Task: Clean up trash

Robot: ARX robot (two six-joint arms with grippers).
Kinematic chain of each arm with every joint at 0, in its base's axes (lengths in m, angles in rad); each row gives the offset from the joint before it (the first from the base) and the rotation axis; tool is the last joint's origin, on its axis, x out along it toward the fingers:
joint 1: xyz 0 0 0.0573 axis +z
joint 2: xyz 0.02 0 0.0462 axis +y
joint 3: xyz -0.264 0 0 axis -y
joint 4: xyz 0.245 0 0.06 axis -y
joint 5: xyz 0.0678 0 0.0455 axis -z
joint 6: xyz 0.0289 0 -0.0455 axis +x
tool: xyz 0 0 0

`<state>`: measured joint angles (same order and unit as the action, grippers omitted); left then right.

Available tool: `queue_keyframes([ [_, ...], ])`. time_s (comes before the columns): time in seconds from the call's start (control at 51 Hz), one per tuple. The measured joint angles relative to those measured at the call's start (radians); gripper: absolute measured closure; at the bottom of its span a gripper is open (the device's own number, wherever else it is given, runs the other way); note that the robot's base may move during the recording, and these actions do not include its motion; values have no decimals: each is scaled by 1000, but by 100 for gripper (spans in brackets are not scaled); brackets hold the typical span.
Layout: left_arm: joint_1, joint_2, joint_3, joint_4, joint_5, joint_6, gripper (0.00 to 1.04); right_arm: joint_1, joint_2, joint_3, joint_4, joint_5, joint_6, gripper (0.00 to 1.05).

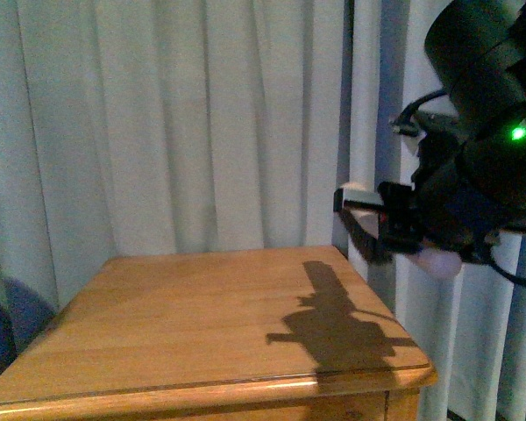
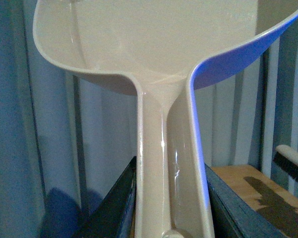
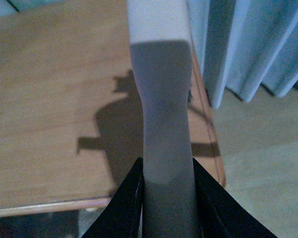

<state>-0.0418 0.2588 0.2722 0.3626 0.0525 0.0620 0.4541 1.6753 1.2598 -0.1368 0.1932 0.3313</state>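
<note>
"Over the right edge of the table (image 1: 158, 298), what does the dark arm hold?"

"The right gripper (image 1: 401, 230) holds the brush (image 1: 361, 210); its two fingers (image 3: 124, 203) are closed tight on the white handle, one on each side."

"Which way does the brush go?"

"Its long side runs from the gripper out over the wood; in the front view it lies nearly flat and points left, with the dark bristles hanging under the far end; it is up in the air, and its shadow (image 1: 342, 329) lies on the table below."

"And the other arm?"

"The left gripper (image 2: 171, 203) squeezes the stem of the dustpan (image 2: 164, 39); a dark finger (image 2: 111, 208) presses on each side of it; the stem runs straight away from the gripper and opens into the wide pale scoop at the far end, in front of the curtain (image 2: 54, 148)."

"Where is the trash?"

"I cannot tell; it shows in none of the views, so I cannot say which way it points either."
</note>
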Motion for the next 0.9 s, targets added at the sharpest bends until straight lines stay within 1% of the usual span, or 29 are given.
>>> queue_keyframes([
  [0.098, 0, 0, 0, 0, 0, 0, 77, -1, -95, -63, 76, 14, -48, 82],
  [0.176, 0, 0, 0, 0, 0, 0, 77, -4, -216, -157, 180, 46, -113, 82],
  [0.294, 0, 0, 0, 0, 0, 0, 77, -18, -368, -265, 272, 52, -155, 82],
  [0.49, 0, 0, 0, 0, 0, 0, 77, -59, -629, -437, 319, 47, -183, 83],
  [0.646, 0, 0, 0, 0, 0, 0, 77, -105, -879, -595, 343, 63, -249, 83],
  [0.901, 0, 0, 0, 0, 0, 0, 77, -164, -1175, -728, 303, 53, -338, 83],
])
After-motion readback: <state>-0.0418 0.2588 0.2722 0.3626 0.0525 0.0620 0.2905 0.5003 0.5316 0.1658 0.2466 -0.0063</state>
